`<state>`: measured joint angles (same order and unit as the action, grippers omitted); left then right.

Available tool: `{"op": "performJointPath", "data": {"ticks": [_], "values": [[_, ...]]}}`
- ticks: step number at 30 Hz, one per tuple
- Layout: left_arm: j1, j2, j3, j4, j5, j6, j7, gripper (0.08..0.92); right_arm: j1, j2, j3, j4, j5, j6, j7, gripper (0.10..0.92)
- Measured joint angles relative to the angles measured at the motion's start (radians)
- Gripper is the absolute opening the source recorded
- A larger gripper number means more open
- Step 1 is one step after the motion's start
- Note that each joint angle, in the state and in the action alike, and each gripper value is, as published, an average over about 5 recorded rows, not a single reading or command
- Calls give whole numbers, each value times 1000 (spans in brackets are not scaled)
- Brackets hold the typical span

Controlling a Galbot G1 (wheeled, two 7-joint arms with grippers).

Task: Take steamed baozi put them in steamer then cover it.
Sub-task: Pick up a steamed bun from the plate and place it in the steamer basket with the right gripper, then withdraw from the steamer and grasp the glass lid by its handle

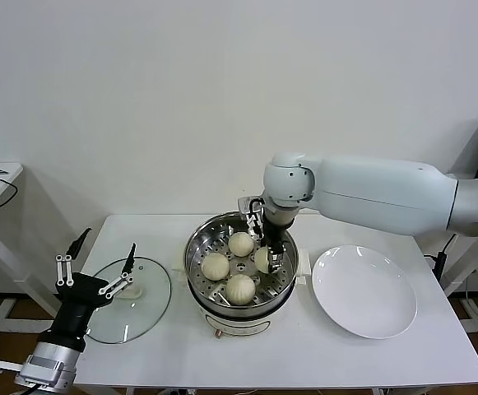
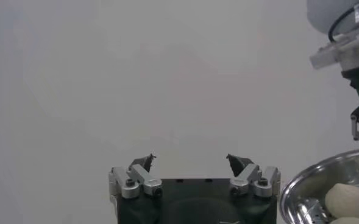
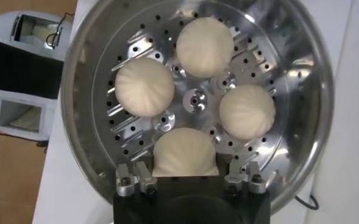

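Four steamed baozi sit on the perforated tray inside the steamer point(image 1: 222, 317), the wide shiny steel pot on its white base near the middle of the white table point(image 1: 304, 362). No brand, label or writing is legible on the pot, the buns or the dishes.

Counted: one baozi at the back point(image 1: 240, 243), one on the left point(image 1: 215, 266), one at the front point(image 1: 239, 288), and a fourth on the right point(image 1: 262, 259), which is partly behind the right gripper point(image 1: 272, 257). The buns are round, so none has a long axis to speak of; each sits pleated top upward. In the right wrist view the four ring the tray's centre stud, set apart from one another.

The right gripper reaches down into the pot from the far right, its jaws partly closed around that fourth baozi point(image 3: 184, 153), which fills the gap between them.

There is one glass lid point(image 1: 144, 317) with a pale knob, flat on the table to the left of the steamer and apart from it. There is one empty white plate point(image 1: 364, 290) to the right, just beside the pot's white handle.

The left gripper point(image 1: 99, 267) hangs above the lid's left edge, jaws spread wide with nothing between them.
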<state>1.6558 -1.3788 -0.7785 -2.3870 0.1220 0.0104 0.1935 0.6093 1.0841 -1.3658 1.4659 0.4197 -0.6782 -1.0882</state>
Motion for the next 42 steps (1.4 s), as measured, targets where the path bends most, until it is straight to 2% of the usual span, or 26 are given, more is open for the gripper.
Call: {"op": "performJointPath", "data": {"ticks": [14,17,22,27,34,42], "values": [[-1,0,0,4,0,-1,1,823,-49,12,20,-42,-40,8,-11,670],[-3,0,2,5,0,-1,1,823,-57,12,26,-44,-45,9,-12,697],[-5,0,2,8,1,1,1,823,-60,6,42,-46,-46,15,-15,804],[-4,-1,5,8,4,1,1,823,-48,-15,69,-38,-36,26,-26,822],[1,-7,12,5,12,2,1,823,-16,-85,141,-14,7,56,-61,823],[0,-19,18,7,19,0,-5,823,-60,-234,300,26,52,96,-64,823]]}}
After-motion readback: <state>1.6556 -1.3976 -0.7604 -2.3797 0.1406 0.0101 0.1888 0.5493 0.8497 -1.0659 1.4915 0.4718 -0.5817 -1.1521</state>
